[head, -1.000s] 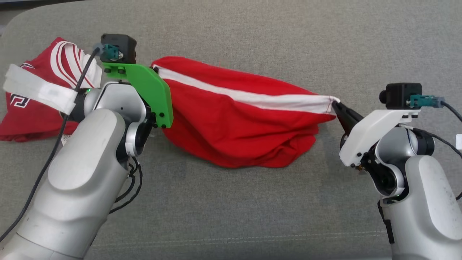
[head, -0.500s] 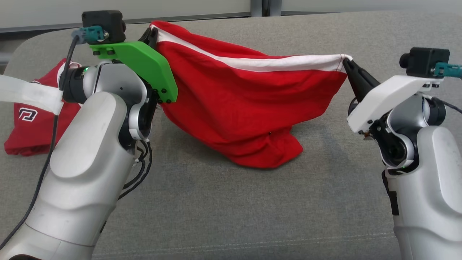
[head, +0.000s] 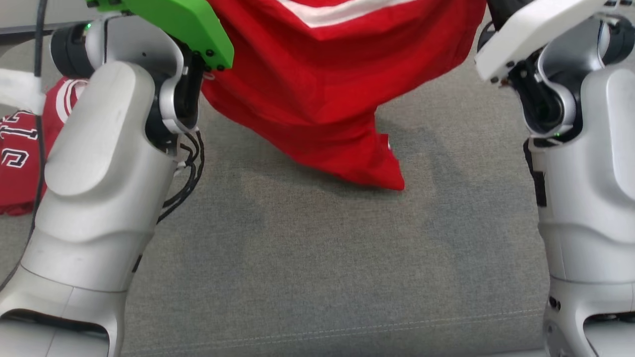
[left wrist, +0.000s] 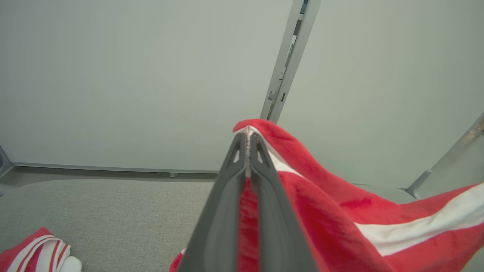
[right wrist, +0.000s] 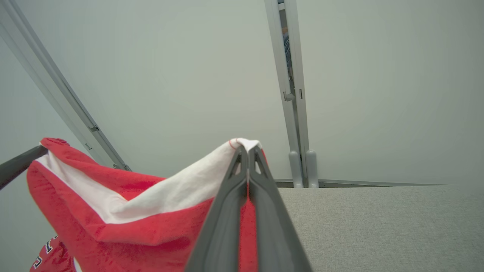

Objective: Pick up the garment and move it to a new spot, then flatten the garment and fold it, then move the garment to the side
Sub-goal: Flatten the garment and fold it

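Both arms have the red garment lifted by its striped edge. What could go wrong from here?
The left gripper and right gripper each pinch just one end of the striped hem, so a hard stretch might pull one free.
The garment hangs bunched, its low corner near the grey surface; laid down so, it may crease.
The second red garment beside the left arm could snag.
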`<state>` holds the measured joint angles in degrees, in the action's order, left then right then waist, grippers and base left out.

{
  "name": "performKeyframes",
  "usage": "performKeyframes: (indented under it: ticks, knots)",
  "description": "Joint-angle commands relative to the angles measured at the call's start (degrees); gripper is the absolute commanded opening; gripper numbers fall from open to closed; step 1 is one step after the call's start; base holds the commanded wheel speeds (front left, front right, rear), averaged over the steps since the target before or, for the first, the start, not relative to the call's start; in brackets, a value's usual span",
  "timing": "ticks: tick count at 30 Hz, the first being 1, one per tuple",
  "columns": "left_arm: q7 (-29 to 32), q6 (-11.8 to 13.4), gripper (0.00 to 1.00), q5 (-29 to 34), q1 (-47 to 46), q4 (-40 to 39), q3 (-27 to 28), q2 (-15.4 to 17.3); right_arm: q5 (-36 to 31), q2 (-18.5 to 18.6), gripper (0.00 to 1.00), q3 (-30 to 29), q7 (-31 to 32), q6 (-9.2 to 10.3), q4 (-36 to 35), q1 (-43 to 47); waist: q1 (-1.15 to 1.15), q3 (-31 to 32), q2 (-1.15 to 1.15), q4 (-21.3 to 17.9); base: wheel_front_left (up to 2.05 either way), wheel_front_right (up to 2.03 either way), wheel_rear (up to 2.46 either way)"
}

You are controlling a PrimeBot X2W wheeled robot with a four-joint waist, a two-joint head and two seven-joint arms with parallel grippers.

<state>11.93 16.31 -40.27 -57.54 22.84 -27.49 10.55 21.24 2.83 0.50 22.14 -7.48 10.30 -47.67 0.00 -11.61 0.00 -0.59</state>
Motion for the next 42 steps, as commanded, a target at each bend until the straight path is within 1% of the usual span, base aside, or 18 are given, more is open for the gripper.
performKeyframes:
  ticks: [1, 4, 5, 7, 12, 14, 16, 17, 19, 24, 26, 27, 32, 33, 35, 36, 38, 42]
  knots:
    - [-0.58, -0.09, 0.0, -0.01, -1.42, 0.29, 0.53, 0.12, -0.29, 0.11, 0.0, 0.35, -0.65, -0.01, 0.56, -1.53, 0.0, -2.03, 0.0, -0.42, 0.0, 0.0, 0.0]
    - [-1.12, -0.88, 0.0, -1.12, -4.19, 0.79, 1.46, -0.78, -1.16, 0.12, 0.0, 0.34, -1.87, -0.02, 3.92, -7.14, 0.0, -4.58, 0.0, -0.59, 0.0, 0.0, 0.0]
    - [-1.83, -1.17, 0.0, -0.79, -6.35, 1.43, 1.96, -0.86, -1.78, 0.16, 0.0, 0.67, -2.71, -0.02, 6.16, -10.9, 0.0, -6.47, 0.0, -0.64, 0.0, 0.0, 0.0]
    - [-3.07, -1.7, 0.0, -0.41, -8.53, 2.29, 2.4, -0.98, -2.45, 0.1, 0.0, 1.31, -3.83, -0.02, 8.41, -14.55, 0.0, -8.31, 0.0, -0.77, 0.0, 0.0, 0.0]
    - [-7.74, -2.63, 0.0, 1.15, -14.24, 4.61, 3.14, -1.05, -5.65, 0.16, 0.0, 2.49, -8.73, -0.01, 14.08, -23.2, 0.0, -11.77, 0.0, -1.29, 0.0, 0.0, 0.0]
    - [-9.47, -2.94, 0.0, 1.85, -16.09, 5.72, 3.32, -0.88, -7.01, 0.16, 0.0, 2.41, -11.69, -0.01, 16.51, -26.17, 0.0, -12.59, 0.0, -1.68, 0.0, 0.0, 0.0]
    - [-11.13, -3.32, 0.0, 1.02, -17.46, 6.9, 4.52, -1.15, -7.72, 0.16, 0.0, 2.03, -15.13, -0.01, 19.14, -29.09, 0.0, -13.03, 0.0, -2.28, 0.0, 0.0, 0.0]
    - [-11.77, -3.75, 0.0, 1.22, -18.36, 7.53, 4.63, -1.0, -8.1, 0.16, 0.0, 1.6, -17.02, -0.01, 20.44, -30.78, 0.0, -13.31, 0.0, -2.62, 0.0, 0.0, 0.0]
    - [-13.82, -3.81, 0.0, 2.39, -20.18, 8.89, 4.83, -0.08, -9.14, 0.16, 0.0, 0.94, -20.64, -0.01, 23.05, -33.87, 0.0, -14.05, 0.0, -3.24, 0.0, 0.0, 0.0]
    - [-20.63, -3.94, 0.0, 3.53, -23.09, 12.05, 6.26, 0.2, -12.58, 0.14, 0.0, -1.41, -30.67, -0.01, 28.62, -40.67, 0.0, -15.69, 0.0, -4.26, 0.0, 0.0, 0.0]
    - [-22.93, -4.24, 0.0, 3.49, -23.72, 12.88, 6.67, -0.07, -14.41, 0.15, 0.0, -1.92, -33.85, -0.01, 30.46, -42.89, 0.0, -16.14, 0.0, -4.5, 0.0, 0.0, 0.0]
    - [-24.02, -4.97, 0.0, 3.64, -24.05, 13.12, 6.72, -0.19, -15.17, 0.15, 0.0, -2.0, -34.89, -0.01, 31.22, -43.83, 0.0, -16.43, 0.0, -4.56, 0.0, 0.0, 0.0]
    - [-26.12, -7.35, 0.0, 4.91, -23.01, 15.3, 5.61, -1.08, -17.8, 0.14, 0.0, -1.47, -36.64, -0.01, 34.81, -43.07, 0.0, -18.83, 0.0, -4.38, 0.0, 0.0, 0.0]
    - [-26.12, -7.35, 0.0, 4.91, -23.01, 15.3, 5.61, -1.08, -17.8, 0.14, 0.0, -1.47, -36.64, -0.01, 34.81, -43.07, 0.0, -18.83, 0.0, -4.38, 0.0, 0.0, 0.0]
    - [-26.57, -7.87, 0.0, 3.93, -21.34, 15.92, 6.13, -2.24, -18.27, 0.1, 0.0, -0.39, -36.79, -0.01, 36.0, -41.22, 0.0, -19.43, 0.0, -3.96, 0.0, 0.0, 0.0]
    - [-26.68, -8.64, 0.0, 4.4, -20.52, 16.12, 5.5, -2.64, -18.75, 0.09, 0.0, 0.51, -36.81, -0.01, 36.27, -40.52, 0.0, -19.58, 0.0, -3.6, 0.0, 0.0, 0.0]
    - [-26.89, -9.36, 0.0, 4.36, -19.01, 16.6, 5.29, -3.32, -19.7, 0.26, 0.0, 3.78, -36.85, -0.01, 35.45, -39.02, 0.0, -19.83, 0.0, -3.05, 0.0, 0.0, 0.0]
    - [-27.17, -9.82, 0.0, 5.13, -15.87, 16.48, 4.75, -3.76, -18.01, 2.47, 0.0, 9.26, -34.52, -0.01, 32.3, -33.45, 0.0, -19.06, 0.0, -2.36, 0.0, 0.0, 0.0]
